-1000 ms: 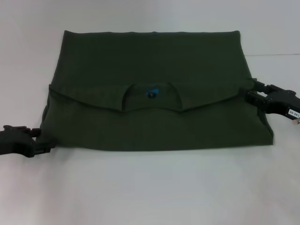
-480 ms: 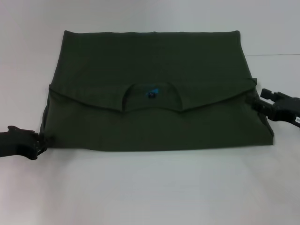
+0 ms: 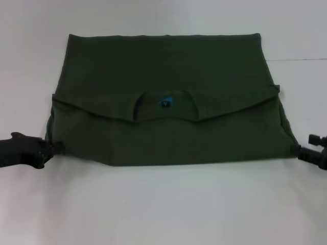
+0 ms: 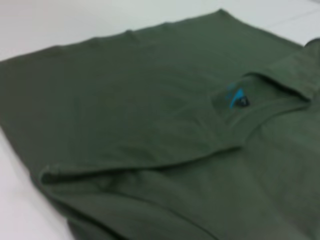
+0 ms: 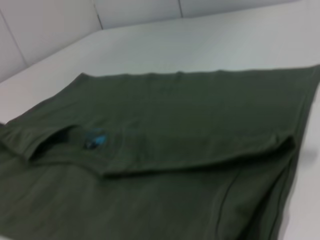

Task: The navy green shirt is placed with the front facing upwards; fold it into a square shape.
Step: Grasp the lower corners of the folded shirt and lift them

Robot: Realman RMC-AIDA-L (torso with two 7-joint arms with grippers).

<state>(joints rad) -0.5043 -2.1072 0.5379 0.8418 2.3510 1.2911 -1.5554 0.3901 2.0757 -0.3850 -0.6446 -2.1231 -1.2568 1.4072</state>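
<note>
The navy green shirt lies flat on the white table, folded into a wide rectangle. Its collar edge is folded over toward me, and the blue neck label shows in the neck opening. No lettering shows. My left gripper is at the shirt's near left corner and touches the cloth. My right gripper is at the near right corner, close to the picture's edge. The shirt fills the left wrist view and the right wrist view. Both show the label.
Bare white table surrounds the shirt on all sides. A white wall stands behind the table's far edge in the right wrist view.
My right gripper has moved from the shirt's right mid edge toward me and outward to the near right corner. My left gripper has shifted slightly away from me at the near left corner.
</note>
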